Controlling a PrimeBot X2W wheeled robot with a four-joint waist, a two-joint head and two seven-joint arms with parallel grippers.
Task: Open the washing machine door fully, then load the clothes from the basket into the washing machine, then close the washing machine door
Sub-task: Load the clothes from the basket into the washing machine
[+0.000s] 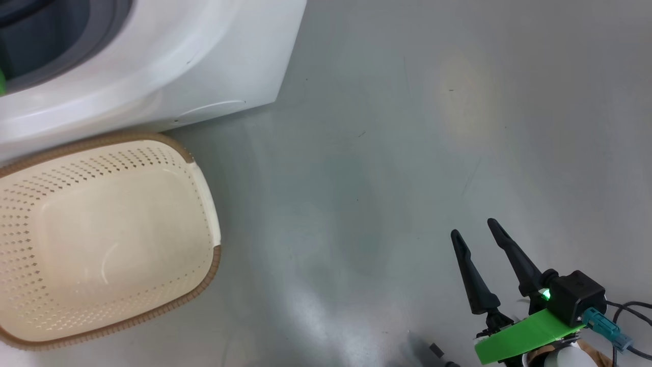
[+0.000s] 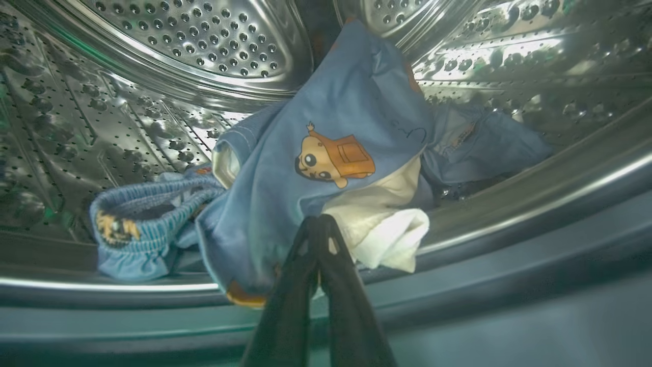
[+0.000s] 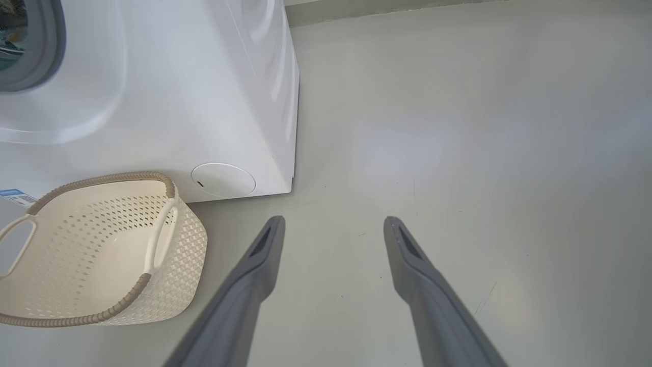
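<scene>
In front of the washing machine [image 1: 229, 61], the basket [image 1: 206, 204] is cut off at the left; the machine's blue label [image 3: 14, 196] is unreadable.

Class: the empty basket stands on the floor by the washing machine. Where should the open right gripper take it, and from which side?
Probably the handle nearest the right gripper, from above on the floor side, one finger through the loop. It is a thin bar with a gap behind; the basket walls are broad and sloping, and the washing machine blocks the far side.
</scene>
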